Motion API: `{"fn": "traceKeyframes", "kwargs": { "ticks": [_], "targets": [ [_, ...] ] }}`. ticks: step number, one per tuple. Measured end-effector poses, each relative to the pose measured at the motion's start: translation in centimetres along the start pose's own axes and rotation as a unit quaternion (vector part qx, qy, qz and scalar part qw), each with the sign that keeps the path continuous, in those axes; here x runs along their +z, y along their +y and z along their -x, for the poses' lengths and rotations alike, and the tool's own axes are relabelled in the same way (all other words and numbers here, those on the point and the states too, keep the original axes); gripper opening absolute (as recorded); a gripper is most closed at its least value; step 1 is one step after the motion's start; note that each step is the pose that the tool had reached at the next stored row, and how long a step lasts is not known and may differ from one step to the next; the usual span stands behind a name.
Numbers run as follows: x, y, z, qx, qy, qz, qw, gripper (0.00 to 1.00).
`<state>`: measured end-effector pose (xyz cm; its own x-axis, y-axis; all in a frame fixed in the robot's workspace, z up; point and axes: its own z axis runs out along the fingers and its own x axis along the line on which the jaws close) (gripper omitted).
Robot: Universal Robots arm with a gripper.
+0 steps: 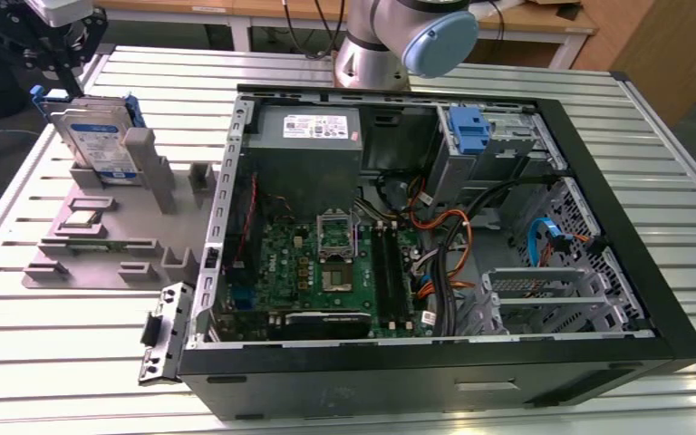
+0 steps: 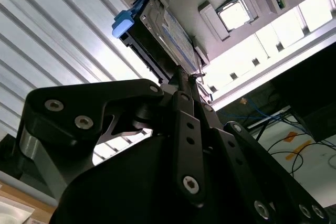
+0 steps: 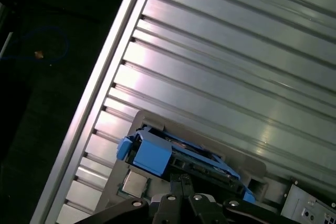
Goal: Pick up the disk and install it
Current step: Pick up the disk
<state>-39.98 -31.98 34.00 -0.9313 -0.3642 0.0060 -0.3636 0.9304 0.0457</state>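
Note:
The disk is a silver drive with a white-and-blue label in a blue carrier. It stands upright in a slot of the grey holder at the exterior view's left. My gripper hangs just above the disk's top edge. Its black fingers lie close together, with nothing seen between them. In both wrist views the fingertips end right at the disk. I cannot tell whether they touch it.
An open computer case lies to the holder's right, with a motherboard, cables and a drive bay holding a blue bracket. The holder also carries a processor chip. The arm's base stands behind the case on the ribbed metal table.

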Motion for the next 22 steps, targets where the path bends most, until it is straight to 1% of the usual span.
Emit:
{"fn": "traceKeyframes", "kwargs": {
  "ticks": [7,10,12,14,17,20,22],
  "targets": [
    [0.00,0.00,0.00,-0.003,0.0002,0.0000,1.0000,0.11],
    [0.00,0.00,0.00,-0.021,0.0010,-0.0001,0.9998,0.11],
    [0.00,0.00,0.00,-0.038,0.0018,-0.0002,0.9993,0.11],
    [0.00,0.00,0.00,-0.055,0.0025,-0.0003,0.9985,0.11],
    [0.00,0.00,0.00,-0.080,0.0037,-0.0005,0.9968,0.11],
    [0.00,0.00,0.00,-0.105,0.0048,-0.0006,0.9945,0.11],
    [0.00,0.00,0.00,-0.122,0.0056,-0.0007,0.9925,0.11]
  ]
}}
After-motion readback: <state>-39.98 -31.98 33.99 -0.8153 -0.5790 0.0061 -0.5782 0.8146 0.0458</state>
